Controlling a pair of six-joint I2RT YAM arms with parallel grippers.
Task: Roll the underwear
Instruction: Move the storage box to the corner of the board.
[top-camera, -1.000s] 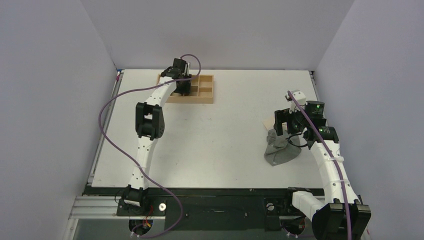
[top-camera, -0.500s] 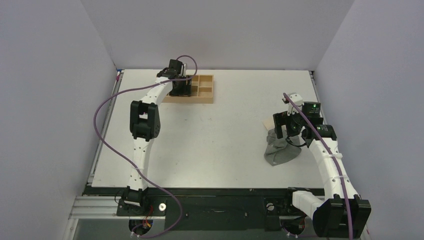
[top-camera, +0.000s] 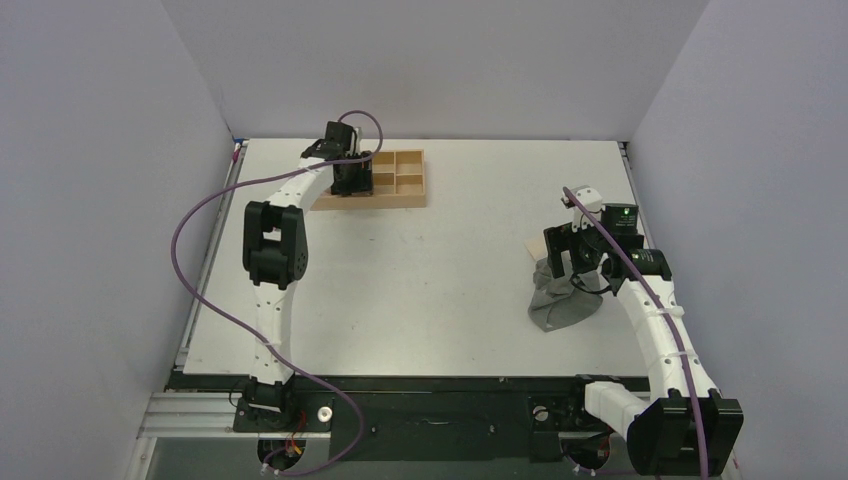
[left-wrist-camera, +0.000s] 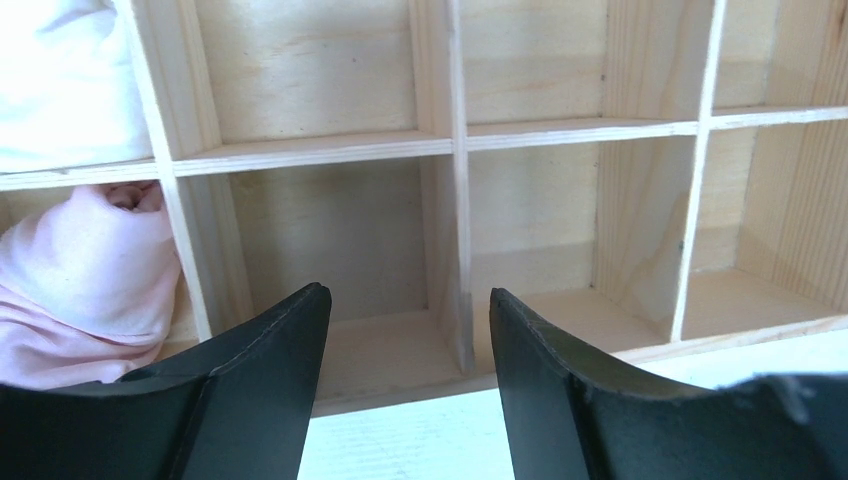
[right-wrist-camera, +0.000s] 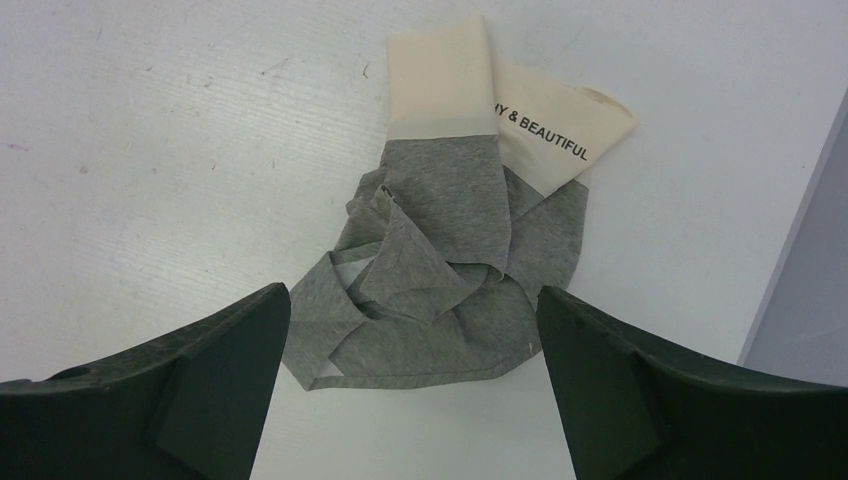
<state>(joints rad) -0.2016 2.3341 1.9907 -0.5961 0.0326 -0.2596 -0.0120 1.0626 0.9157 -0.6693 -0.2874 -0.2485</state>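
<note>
Underwear (right-wrist-camera: 450, 270) lies crumpled beneath the right hand (right-wrist-camera: 412, 310).

white arms (top-camera: 271, 322) with black joints, looping purple cables (top-camera: 176, 243), matte black tool fingers (left-wrist-camera: 250, 400)

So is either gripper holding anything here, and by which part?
Nothing held: left gripper open before the tray, right gripper open over the underwear.
</note>
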